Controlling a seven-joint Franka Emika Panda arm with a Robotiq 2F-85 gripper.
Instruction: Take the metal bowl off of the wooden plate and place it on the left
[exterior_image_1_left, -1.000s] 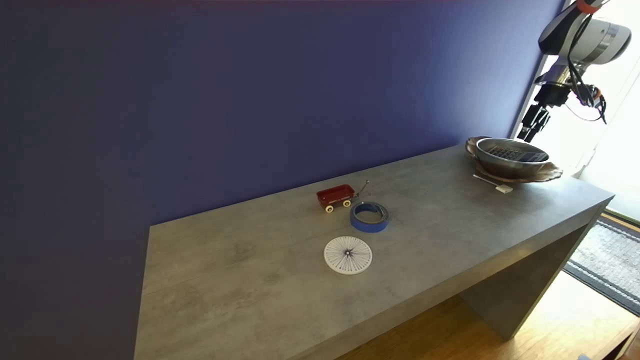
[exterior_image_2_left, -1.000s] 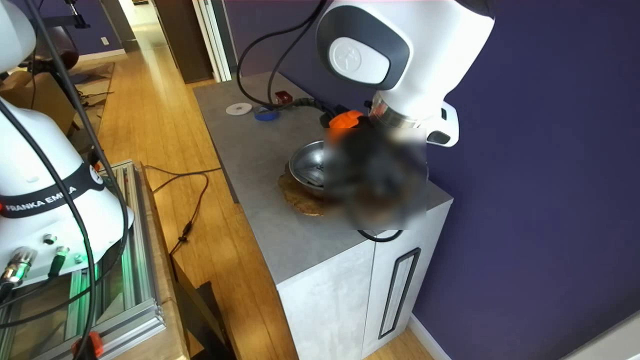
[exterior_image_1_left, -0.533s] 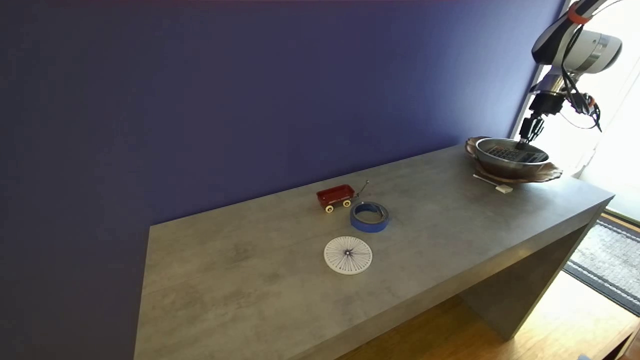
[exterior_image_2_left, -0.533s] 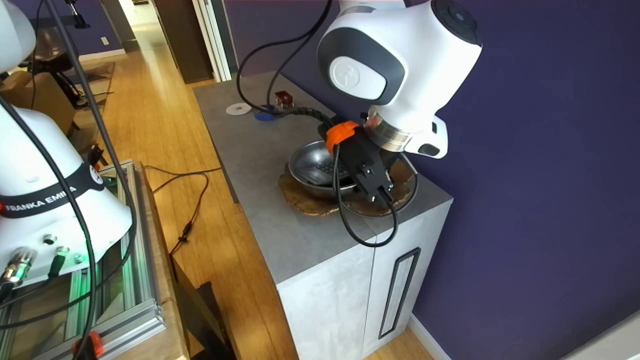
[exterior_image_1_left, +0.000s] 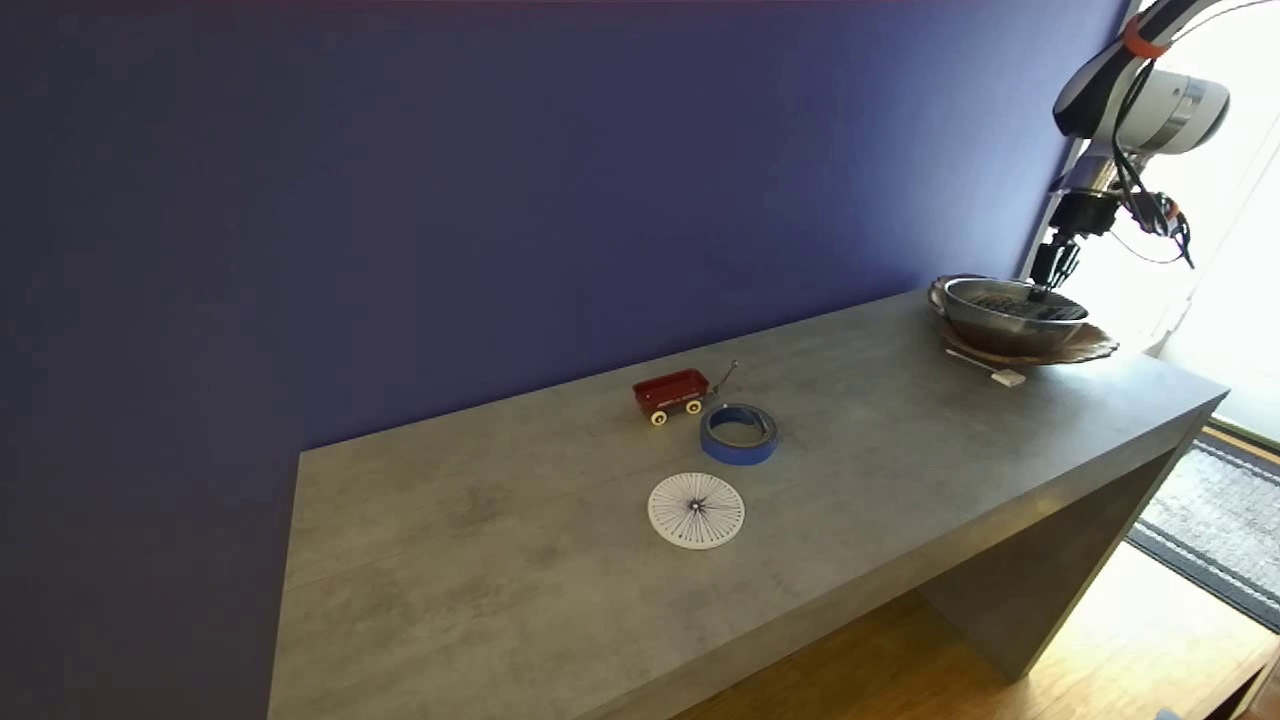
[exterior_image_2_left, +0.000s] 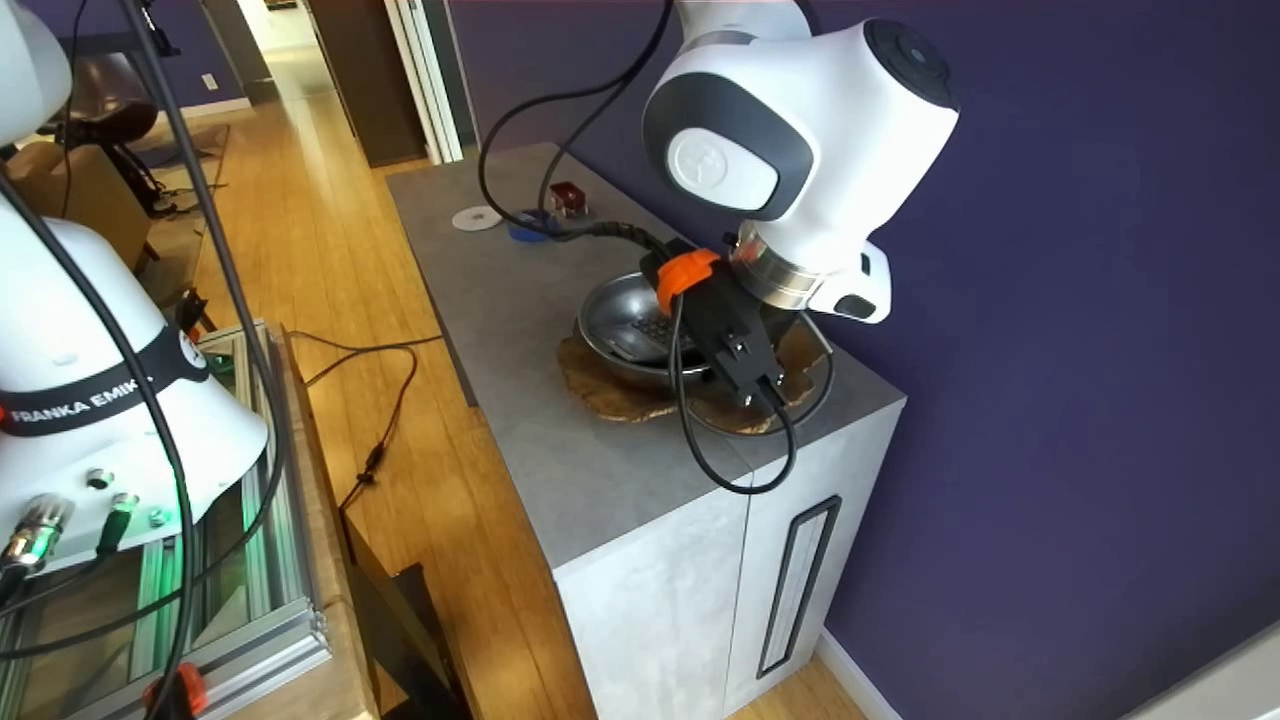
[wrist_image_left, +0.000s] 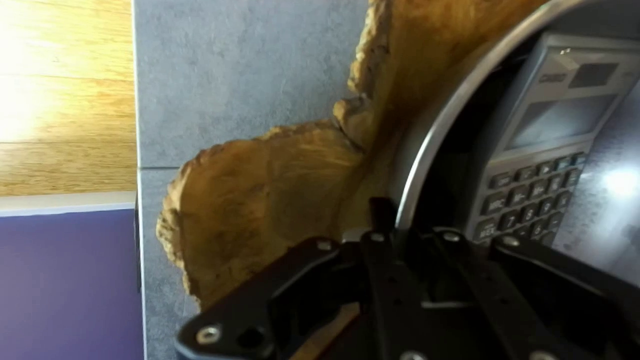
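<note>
Steel bowl (exterior_image_1_left: 1000, 332), at the far right of an exterior view, calculator (wrist_image_left: 540, 150) inside, sits on or (hard to tell) just above the wooden plate (wrist_image_left: 225, 215), the nearly closed end effector (wrist_image_left: 401, 227) pinching the bowl's rim, presumably the easiest handhold.

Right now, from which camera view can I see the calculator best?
The wrist view: the calculator appears largest, several key labels readable, although the claw hides its lower end. Both exterior views show it small, inside the metal bowl.
</note>
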